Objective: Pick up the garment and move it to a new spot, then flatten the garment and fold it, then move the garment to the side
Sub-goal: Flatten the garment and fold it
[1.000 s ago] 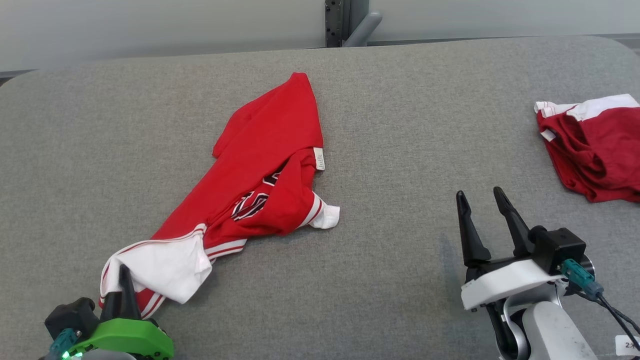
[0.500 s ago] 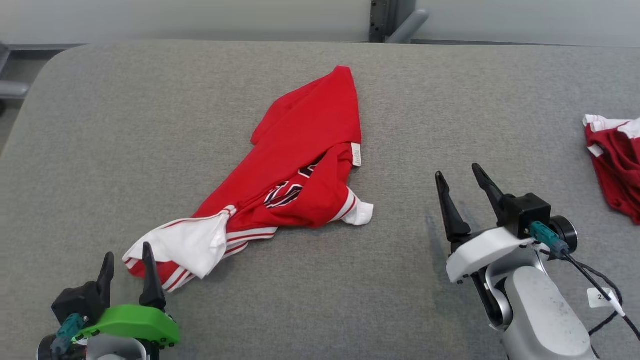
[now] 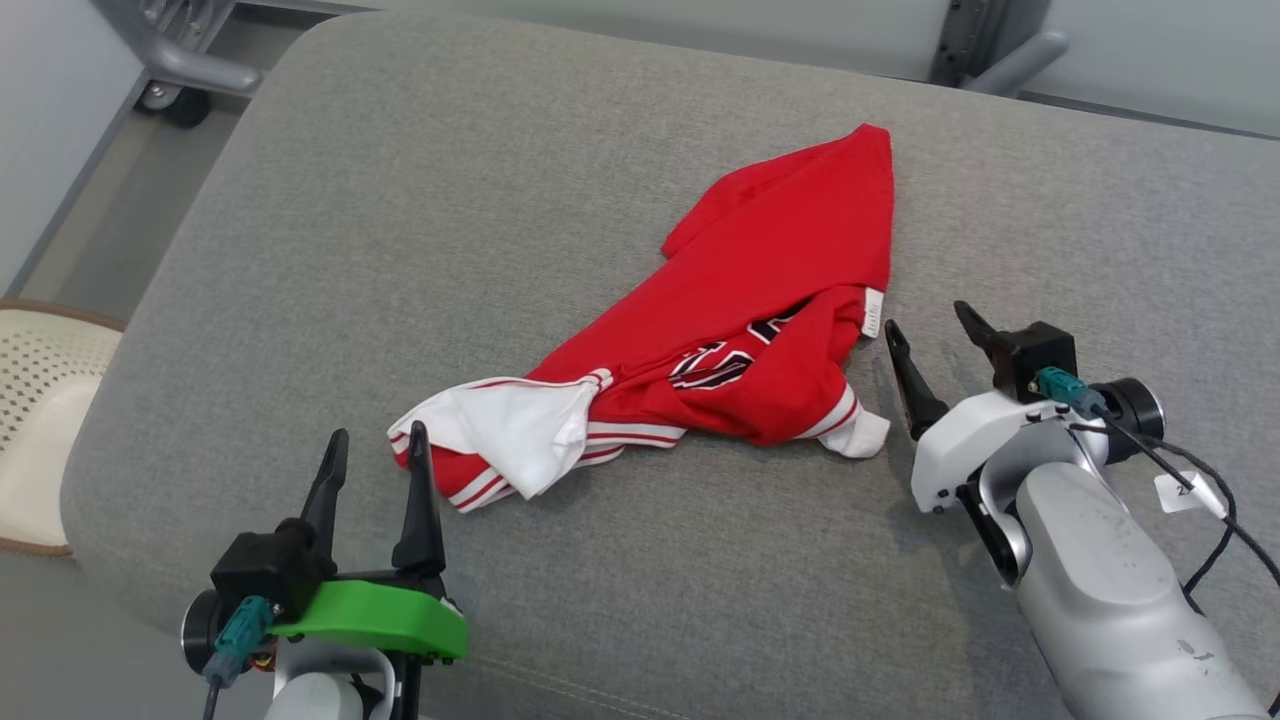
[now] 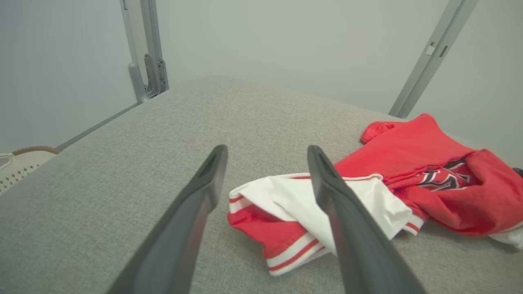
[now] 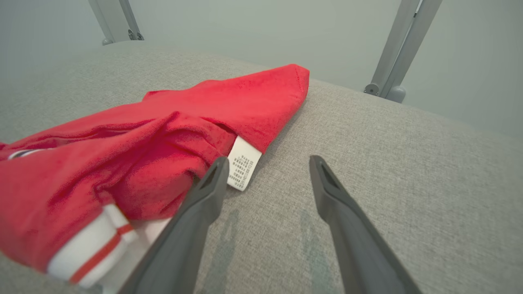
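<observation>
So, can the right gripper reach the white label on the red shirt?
Probably yes: the right gripper stands open right beside the label, with nothing between them.

Garment (image 3: 740, 330) lying on bench (image 3: 400, 200), stretching from near left to far right; left pincer (image 3: 378, 432) just beside its near end, right pincer (image 3: 926, 316) just beside its right edge.
</observation>
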Robot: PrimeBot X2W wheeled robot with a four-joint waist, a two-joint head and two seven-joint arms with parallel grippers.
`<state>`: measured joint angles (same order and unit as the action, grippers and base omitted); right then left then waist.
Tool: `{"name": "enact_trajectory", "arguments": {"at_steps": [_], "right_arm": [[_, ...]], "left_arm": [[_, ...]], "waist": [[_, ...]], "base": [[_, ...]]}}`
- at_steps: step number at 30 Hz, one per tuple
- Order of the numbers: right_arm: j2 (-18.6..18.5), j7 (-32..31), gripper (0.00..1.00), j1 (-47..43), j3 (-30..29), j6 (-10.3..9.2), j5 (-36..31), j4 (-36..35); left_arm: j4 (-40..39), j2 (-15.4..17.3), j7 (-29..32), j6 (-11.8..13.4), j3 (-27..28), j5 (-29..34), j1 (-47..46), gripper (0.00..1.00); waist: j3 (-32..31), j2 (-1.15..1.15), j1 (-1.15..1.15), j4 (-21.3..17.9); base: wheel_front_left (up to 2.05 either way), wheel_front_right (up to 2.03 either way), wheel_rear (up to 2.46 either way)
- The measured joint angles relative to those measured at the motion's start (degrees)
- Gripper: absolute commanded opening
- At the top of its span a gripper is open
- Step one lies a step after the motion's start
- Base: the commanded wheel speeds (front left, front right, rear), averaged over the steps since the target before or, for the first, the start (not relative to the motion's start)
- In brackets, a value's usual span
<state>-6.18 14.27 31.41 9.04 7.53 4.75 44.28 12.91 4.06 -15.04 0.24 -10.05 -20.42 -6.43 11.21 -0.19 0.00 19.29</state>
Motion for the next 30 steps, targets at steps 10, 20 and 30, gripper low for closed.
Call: {"name": "enact_trajectory", "arguments": {"at_steps": [10, 20, 30], "right_arm": [[-2.6, 0.5, 1.0, 7.4, 0.4, 0.01, -4.2, 9.5], [-4.2, 0.7, 1.0, 11.2, -3.7, 0.01, -9.3, 14.6], [-3.7, 0.7, 0.0, 12.5, -7.8, 0.01, -12.2, 7.4]], "left_arm": [[-2.1, -0.9, 0.0, -0.3, -2.2, 0.4, -0.1, 1.0], [-2.5, -1.1, 0.0, -0.2, -2.7, 0.2, -0.3, 1.0], [-3.3, -1.1, 0.0, 0.8, -2.8, -0.2, -0.8, 1.0]], "waist": [[2.5, 0.0, 0.0, 5.7], [5.2, 0.0, 0.0, 8.0], [6.5, 0.0, 0.0, 7.3]], "base": [[0.0, 0.0, 0.0], [0.0, 0.0, 0.0], [0.0, 0.0, 0.0]]}}
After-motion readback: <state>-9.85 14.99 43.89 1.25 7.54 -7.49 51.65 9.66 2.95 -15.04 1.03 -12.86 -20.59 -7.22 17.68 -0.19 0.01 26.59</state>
